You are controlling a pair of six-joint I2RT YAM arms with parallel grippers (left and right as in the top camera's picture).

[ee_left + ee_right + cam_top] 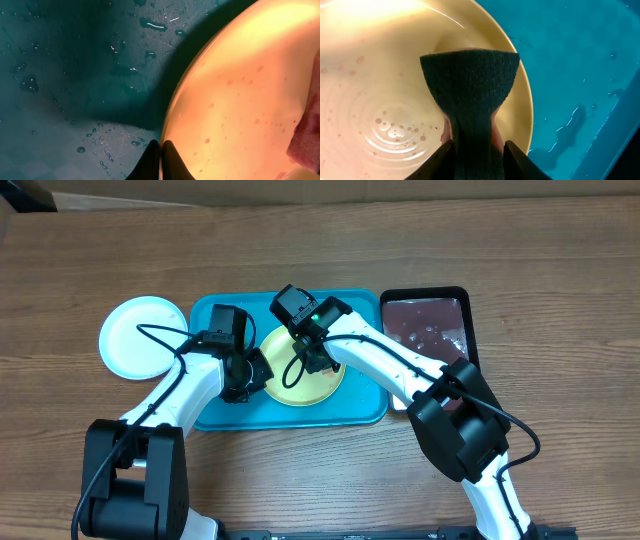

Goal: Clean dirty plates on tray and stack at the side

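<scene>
A yellow-green plate lies in the middle of the turquoise tray, its surface wet with small reddish specks. At the plate's left rim, my left gripper is shut, and the rim runs right into the slit between its fingertips. Above the plate my right gripper is shut on a sponge with a dark green scouring face. The sponge is pinched narrow between the fingers, flares wide beyond them, and rests on the plate. A white plate sits on the table left of the tray.
A narrow black tray holding dark liquid stands right against the turquoise tray's right side. Water drops lie on the tray floor. Bare wooden table surrounds both trays.
</scene>
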